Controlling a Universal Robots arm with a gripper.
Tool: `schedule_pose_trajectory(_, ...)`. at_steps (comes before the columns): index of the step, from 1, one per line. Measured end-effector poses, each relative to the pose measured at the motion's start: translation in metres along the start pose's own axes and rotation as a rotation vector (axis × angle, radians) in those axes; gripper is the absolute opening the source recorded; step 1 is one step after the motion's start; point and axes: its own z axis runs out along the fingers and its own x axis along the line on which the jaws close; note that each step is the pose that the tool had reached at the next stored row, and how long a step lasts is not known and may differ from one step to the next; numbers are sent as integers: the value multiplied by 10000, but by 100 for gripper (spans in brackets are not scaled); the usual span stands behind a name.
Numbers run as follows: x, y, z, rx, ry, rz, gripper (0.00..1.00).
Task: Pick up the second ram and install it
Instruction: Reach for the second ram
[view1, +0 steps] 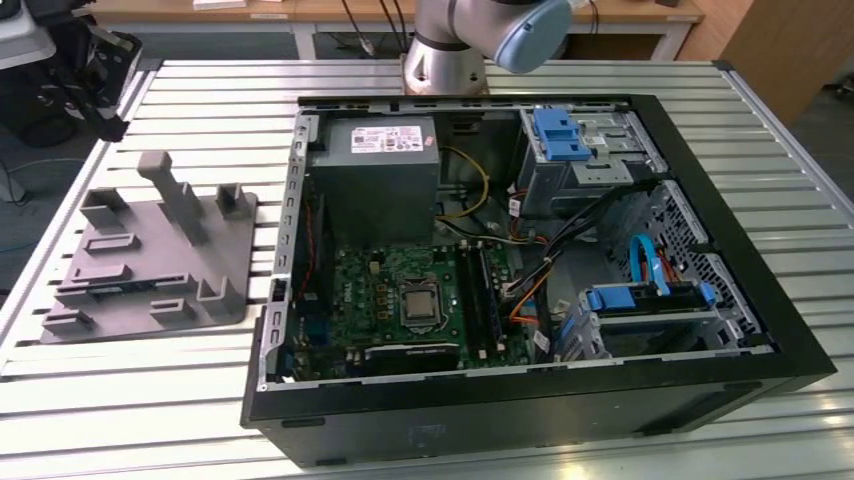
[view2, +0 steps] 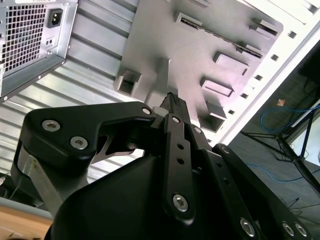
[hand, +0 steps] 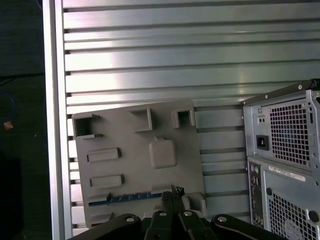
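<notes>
The second ram (view1: 123, 288) is a thin dark strip standing in a slot of the grey holder block (view1: 160, 255), on the table at the exterior view's left. It also appears in both wrist views, as the ram (hand: 125, 197) along the block's edge and as the ram (view2: 220, 36) seen from an angle. My gripper (hand: 172, 193) hangs well above the block with its black fingers (view2: 174, 102) pressed together and nothing between them. It is apart from the ram.
The open computer case (view1: 534, 400) lies beside the holder, with the green motherboard (view1: 400, 300), its black memory slots (view1: 478, 290), the power supply (view1: 380, 160) and loose cables inside. The arm's base (view1: 447, 60) stands behind the case. The slatted table's edge (hand: 52, 125) runs past the holder.
</notes>
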Motion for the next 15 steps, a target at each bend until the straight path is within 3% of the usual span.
schedule_pose_trajectory(6, 76, -32, 28, 19, -2, -1, 10)
schedule_pose_trajectory(15, 78, -32, 29, 23, -1, 0, 10)
